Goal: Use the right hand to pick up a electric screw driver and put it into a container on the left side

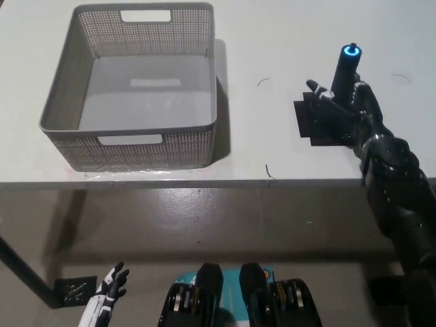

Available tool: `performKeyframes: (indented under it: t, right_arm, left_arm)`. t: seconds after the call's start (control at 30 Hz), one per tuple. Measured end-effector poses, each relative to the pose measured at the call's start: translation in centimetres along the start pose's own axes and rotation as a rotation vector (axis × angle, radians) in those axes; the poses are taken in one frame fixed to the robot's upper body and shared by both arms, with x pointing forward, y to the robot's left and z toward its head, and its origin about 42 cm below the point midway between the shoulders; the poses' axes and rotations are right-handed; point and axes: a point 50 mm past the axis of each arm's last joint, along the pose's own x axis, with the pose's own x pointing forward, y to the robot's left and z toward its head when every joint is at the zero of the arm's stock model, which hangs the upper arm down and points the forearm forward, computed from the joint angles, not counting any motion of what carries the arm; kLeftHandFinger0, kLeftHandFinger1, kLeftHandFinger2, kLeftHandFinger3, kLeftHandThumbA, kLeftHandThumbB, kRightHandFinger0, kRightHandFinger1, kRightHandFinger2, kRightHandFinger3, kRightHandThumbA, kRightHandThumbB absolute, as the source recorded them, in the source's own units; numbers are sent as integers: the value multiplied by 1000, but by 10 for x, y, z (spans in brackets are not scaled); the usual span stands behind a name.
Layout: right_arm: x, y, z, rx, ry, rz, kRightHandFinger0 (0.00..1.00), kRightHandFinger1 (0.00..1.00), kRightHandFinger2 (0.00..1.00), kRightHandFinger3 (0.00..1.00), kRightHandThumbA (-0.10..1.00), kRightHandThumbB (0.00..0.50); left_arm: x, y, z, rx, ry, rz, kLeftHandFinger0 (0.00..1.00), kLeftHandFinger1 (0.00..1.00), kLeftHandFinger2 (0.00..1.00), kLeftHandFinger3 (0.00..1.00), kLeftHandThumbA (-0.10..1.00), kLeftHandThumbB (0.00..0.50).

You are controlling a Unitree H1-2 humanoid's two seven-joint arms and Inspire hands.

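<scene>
L robot hand [107,294] cut off, maybe open

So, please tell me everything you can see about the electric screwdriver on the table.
The electric screwdriver is a dark, slim cylinder, apparently plastic, standing upright on a black flat base at the right side of the white table. A blue ring glows on its top end. The black right hand is open around its lower part, not gripping it.

White table [272,41] with small dark marks [263,82]; black mat [317,126] near right edge; grey floor [225,218] below.
</scene>
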Motion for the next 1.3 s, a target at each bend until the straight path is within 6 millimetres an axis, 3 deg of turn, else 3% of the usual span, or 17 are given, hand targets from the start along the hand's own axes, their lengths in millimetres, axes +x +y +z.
performKeyframes:
  t: [0.03,0.07,0.1,0.13,0.17,0.2,0.23,0.27,0.33,0.47,0.57,0.77,1.03,1.17,1.3]
  right_arm:
    - [2,1,2,-2,3,0,1000,1000,1000,1000,909,484]
    - [4,3,5,-6,3,-2,1000,1000,1000,1000,751,498]
    - [6,4,7,-12,3,-8,1000,1000,1000,1000,725,500]
    - [9,6,11,-19,5,-23,585,605,770,1000,527,474]
    - [11,7,14,-25,7,-34,35,69,223,352,-5,284]
    - [14,9,19,-31,6,-52,7,83,284,331,-26,307]
    - [15,10,21,-34,11,-69,0,3,226,186,-97,195]
    - [17,11,23,-36,17,-86,0,22,298,251,-100,161]
    - [18,13,24,-42,32,-120,0,30,408,363,-100,160]
    - [18,14,25,-66,31,-179,0,2,446,400,-100,178]
    - [18,15,24,-70,16,-208,0,67,565,543,-100,139]
    - [15,18,20,-52,12,-242,0,97,582,547,-100,155]
    - [15,19,21,-28,-9,-264,0,95,563,560,-100,141]
    - [15,24,23,-21,-22,-267,0,124,570,599,-100,114]
    - [17,31,35,-7,-61,-261,0,165,596,613,-100,136]
  left_arm:
    - [0,0,0,0,-1,0,1000,1000,1000,1000,1000,10]
    - [0,0,0,0,-2,0,1000,1000,1000,1000,1000,16]
    - [0,0,0,0,-4,0,1000,1000,1000,1000,1000,16]
    - [0,-1,0,-1,-5,-1,1000,1000,1000,1000,1000,17]
    - [0,-1,-1,-1,-6,-1,1000,1000,1000,1000,1000,20]
    - [-1,-2,-1,-2,-5,-1,1000,1000,1000,1000,1000,20]
    - [-1,-2,-1,-4,-4,-1,1000,1000,1000,1000,1000,9]
    - [-1,-3,-1,-6,-4,-1,1000,1000,1000,1000,1000,1]
    - [-2,-5,-2,-9,-2,-1,1000,1000,1000,1000,1000,0]
    - [-2,-6,-1,-9,-5,-2,1000,1000,1000,1000,1000,30]
    - [-2,-6,-1,-8,-9,-2,1000,1000,1000,1000,1000,65]
    - [0,-6,1,-6,-18,-2,1000,1000,1000,1000,1000,65]
    - [0,-6,1,0,-28,0,1000,1000,1000,1000,1000,80]
    - [0,-6,1,6,-30,-1,1000,1000,1000,1000,1000,37]
    - [0,-6,0,9,-27,-1,979,1000,1000,1000,1000,27]
